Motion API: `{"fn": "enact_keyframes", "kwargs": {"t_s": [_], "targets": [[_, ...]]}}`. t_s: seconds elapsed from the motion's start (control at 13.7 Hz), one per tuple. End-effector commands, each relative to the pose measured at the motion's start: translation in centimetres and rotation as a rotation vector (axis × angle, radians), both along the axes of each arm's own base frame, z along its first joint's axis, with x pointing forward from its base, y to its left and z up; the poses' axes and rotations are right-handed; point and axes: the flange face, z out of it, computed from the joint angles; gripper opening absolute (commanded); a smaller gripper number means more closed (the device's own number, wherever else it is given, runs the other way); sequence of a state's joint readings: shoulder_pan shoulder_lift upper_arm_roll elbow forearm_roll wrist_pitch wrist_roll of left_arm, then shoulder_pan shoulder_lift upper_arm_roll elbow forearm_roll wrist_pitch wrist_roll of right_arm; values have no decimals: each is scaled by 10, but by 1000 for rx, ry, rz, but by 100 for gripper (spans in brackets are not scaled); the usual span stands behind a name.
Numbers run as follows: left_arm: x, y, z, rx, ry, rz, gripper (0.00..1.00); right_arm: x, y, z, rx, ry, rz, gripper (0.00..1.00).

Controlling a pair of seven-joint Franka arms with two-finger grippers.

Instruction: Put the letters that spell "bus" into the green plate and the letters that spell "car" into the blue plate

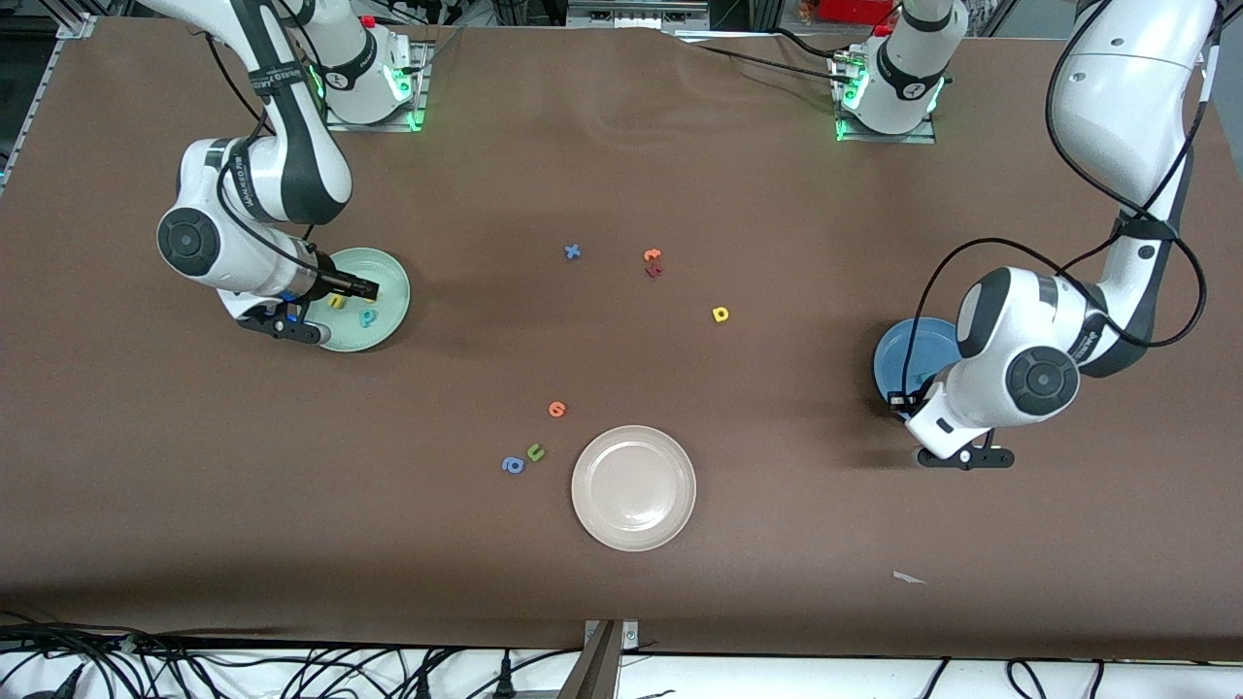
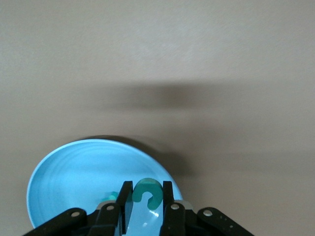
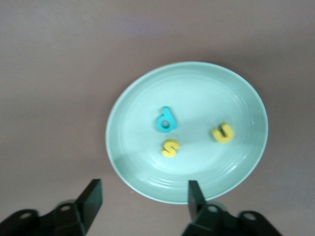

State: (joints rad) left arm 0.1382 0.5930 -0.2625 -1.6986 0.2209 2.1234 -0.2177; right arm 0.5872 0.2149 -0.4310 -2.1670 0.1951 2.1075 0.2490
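Right gripper [image 3: 142, 199]: fingers spread wide, holding nothing, hanging over the green plate [image 3: 246, 98]. Directly below it in that plate lie the teal d [image 3: 166, 120], yellow s [image 3: 170, 147] and yellow u [image 3: 222, 132], each apart from the others.

Left gripper [image 2: 147, 204]: fingers drawn in on a teal c [image 2: 147, 192], held over the blue plate [image 2: 74, 167]; another small teal piece [image 2: 112, 196] shows in that plate just beside the fingers.

Yellow D-like letter [image 1: 721, 314]: on the bare table [image 1: 777, 505], well apart from both grippers.
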Motion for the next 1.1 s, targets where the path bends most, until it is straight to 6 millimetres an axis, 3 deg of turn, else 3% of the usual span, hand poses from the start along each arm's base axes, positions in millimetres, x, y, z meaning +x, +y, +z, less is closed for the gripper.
{"fn": "enact_keyframes", "kwargs": {"t_s": [0.0, 0.15, 0.22, 0.29, 0.44, 0.51, 0.58, 0.73, 0.88, 0.95, 1.02], "targets": [[-45, 29, -7, -29, -67, -31, 19, 29, 13, 55, 15, -21, 2, 100], [-58, 42, -17, -32, -66, -39, 24, 50, 21, 94, -9, -70, 36, 100], [-58, 42, -17, -32, -60, -48, 66, 57, 27, 118, -19, -80, 61, 100], [-59, 40, -17, -29, -54, -43, 100, 62, 31, 147, -27, -76, 76, 100], [-60, 23, -9, -35, -47, -50, 100, 74, 37, 214, -29, -121, 97, 100], [-62, 6, -7, -43, -50, -21, 100, 76, 35, 236, -23, -149, 97, 100], [-63, -7, -5, -47, -54, 23, 100, 76, 21, 251, -12, -167, 75, 100], [-72, -65, 2, -70, -59, 103, 100, 73, -34, 288, 31, -226, 7, 100], [-91, -121, 3, -95, -39, 164, 100, 68, -81, 310, 48, -267, -31, 100], [-99, -147, 5, -108, -33, 189, 100, 58, -87, 323, 44, -273, -24, 100], [-110, -176, 2, -118, -20, 221, 100, 48, -91, 323, 16, -229, -16, 100]]}}
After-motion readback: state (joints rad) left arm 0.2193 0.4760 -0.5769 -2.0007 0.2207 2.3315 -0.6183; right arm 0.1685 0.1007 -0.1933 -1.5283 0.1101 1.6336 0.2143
